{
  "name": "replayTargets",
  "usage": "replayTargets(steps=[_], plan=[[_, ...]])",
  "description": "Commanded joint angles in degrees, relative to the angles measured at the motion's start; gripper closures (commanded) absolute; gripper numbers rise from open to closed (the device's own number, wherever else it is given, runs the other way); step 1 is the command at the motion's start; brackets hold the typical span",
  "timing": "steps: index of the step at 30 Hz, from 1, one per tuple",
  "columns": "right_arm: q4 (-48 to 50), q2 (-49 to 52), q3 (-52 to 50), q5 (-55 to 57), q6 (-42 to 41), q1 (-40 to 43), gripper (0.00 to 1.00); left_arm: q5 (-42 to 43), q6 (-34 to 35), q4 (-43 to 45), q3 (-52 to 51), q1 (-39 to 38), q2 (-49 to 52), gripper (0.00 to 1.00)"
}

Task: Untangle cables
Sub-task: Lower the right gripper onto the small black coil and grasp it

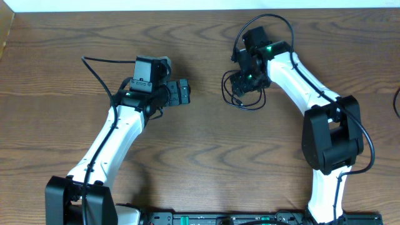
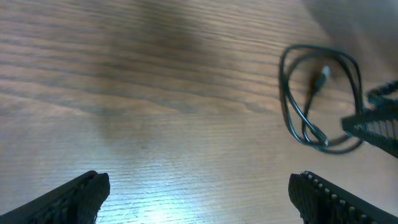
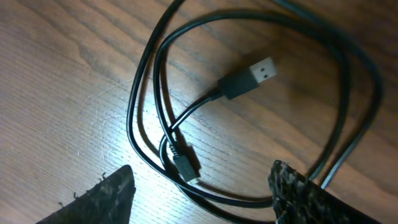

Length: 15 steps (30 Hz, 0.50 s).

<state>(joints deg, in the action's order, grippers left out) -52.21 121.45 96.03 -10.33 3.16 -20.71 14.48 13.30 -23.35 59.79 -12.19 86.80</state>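
One of the cables (image 1: 250,108), a thin black cord coiled in a loose loop, lies on the wooden table at the back centre-right. In the right wrist view the cable (image 3: 134,99) shows a USB plug (image 3: 249,78) and a small plug (image 3: 185,168) inside the loop. My right gripper (image 3: 202,171) stands low over it, open, with strands of the loop and the small plug between its fingers. My left gripper (image 1: 185,92) is to the left of the loop, wide open over bare wood. Its wrist view shows the cable (image 2: 285,93) ahead on the right.
The table's far edge (image 1: 187,11) runs well behind both grippers. A thick arm cable (image 1: 94,65) arcs over the wood by the left arm. Another dark cord (image 1: 397,100) shows at the right border. The right gripper's finger (image 2: 379,124) reaches into the left wrist view.
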Motion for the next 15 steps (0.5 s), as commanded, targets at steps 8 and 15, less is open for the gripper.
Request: replayTargets(steps=[8, 15], plan=[[0.33, 0.85, -4.02, -0.31, -1.42, -2.75, 0.39, 16.76, -12.68, 0.33, 0.11, 0.28, -0.24, 0.02], [3.93, 0.85, -7.98, 1.25, -3.89, -2.4, 0.42, 21.14, -14.12, 0.87, 0.11, 0.28, -0.24, 0.02]])
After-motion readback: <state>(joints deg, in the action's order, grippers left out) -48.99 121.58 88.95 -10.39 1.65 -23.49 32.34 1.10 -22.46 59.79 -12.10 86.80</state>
